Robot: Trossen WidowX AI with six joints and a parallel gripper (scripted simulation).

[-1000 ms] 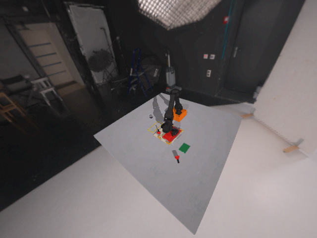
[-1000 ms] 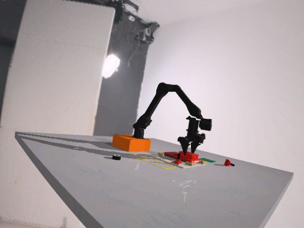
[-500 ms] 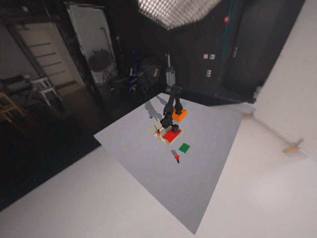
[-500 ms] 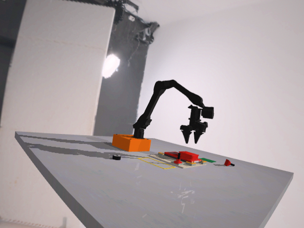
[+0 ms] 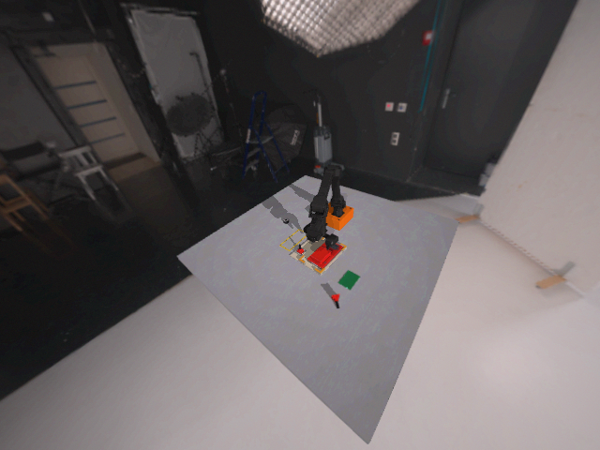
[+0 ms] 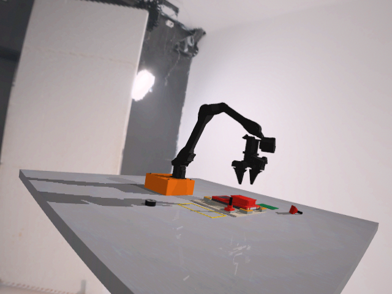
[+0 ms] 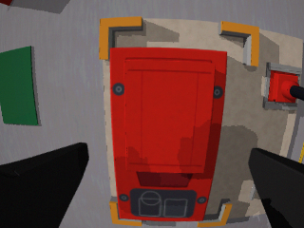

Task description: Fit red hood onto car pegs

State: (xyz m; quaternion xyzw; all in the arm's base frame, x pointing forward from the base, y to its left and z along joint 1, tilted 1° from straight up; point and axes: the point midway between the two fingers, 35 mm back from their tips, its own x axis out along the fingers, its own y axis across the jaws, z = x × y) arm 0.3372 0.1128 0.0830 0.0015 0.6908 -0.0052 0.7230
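Note:
The red hood (image 5: 320, 258) (image 6: 243, 201) (image 7: 168, 109) lies over the front part of the red chassis (image 6: 218, 198) (image 7: 119, 142). Its raised roof looks level and nearly in line with the chassis. The chassis sits between orange corner brackets on the beige jig plate (image 6: 247, 215) (image 7: 242, 114). The engine block is hidden under the hood, and the pegs and corner holes can be made out. My gripper (image 6: 245, 183) (image 7: 169, 148) is open and empty. It hangs above the hood, with a visible gap, touching nothing.
A red piece with a black stem (image 6: 229, 209) (image 7: 280, 87) stands in a jig socket. A similar piece (image 5: 335, 297) (image 6: 293, 209) lies beyond the green plate (image 5: 349, 279) (image 7: 18, 87). A black wheel (image 6: 150, 203) lies near the orange base (image 6: 177, 186).

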